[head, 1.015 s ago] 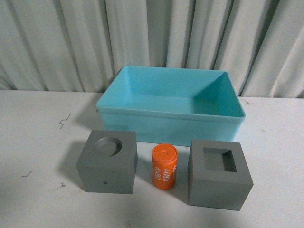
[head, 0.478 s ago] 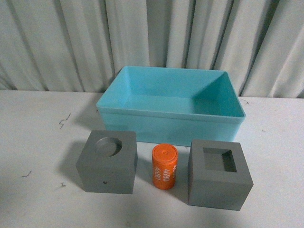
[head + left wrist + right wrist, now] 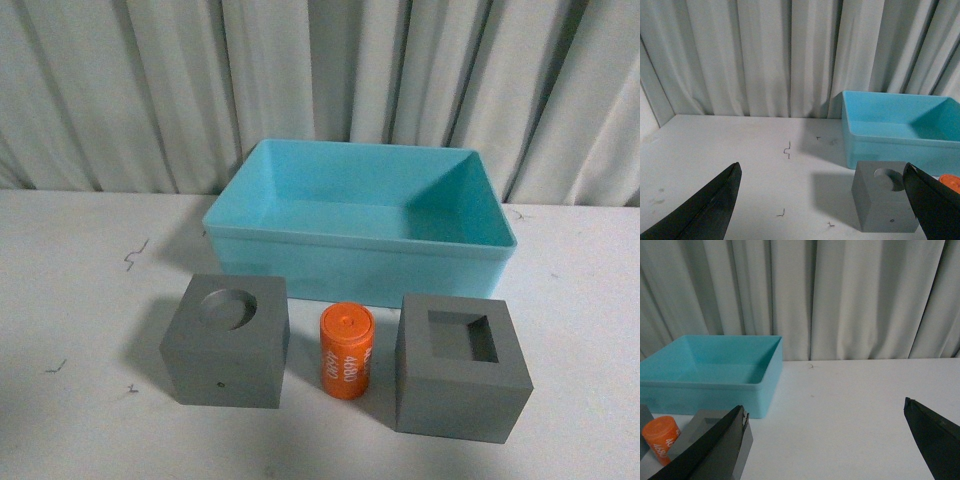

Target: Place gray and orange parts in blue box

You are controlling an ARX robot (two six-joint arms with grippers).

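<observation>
Okay, I see the cylinder [image 3: 346,351] on the table [image 3: 80,300] at 6 o'clock of the box [image 3: 360,270]. The round cube [image 3: 226,340] is at its 9 and the square cube [image 3: 462,366] at its 3, all apart and outside the box. Left gripper [image 3: 821,167]: jaws spread wide, gripping nothing. Right gripper [image 3: 825,405]: likewise spread, pinching nothing.

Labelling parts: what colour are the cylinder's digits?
White, on the orange cylinder; clearest in the front view.
</observation>
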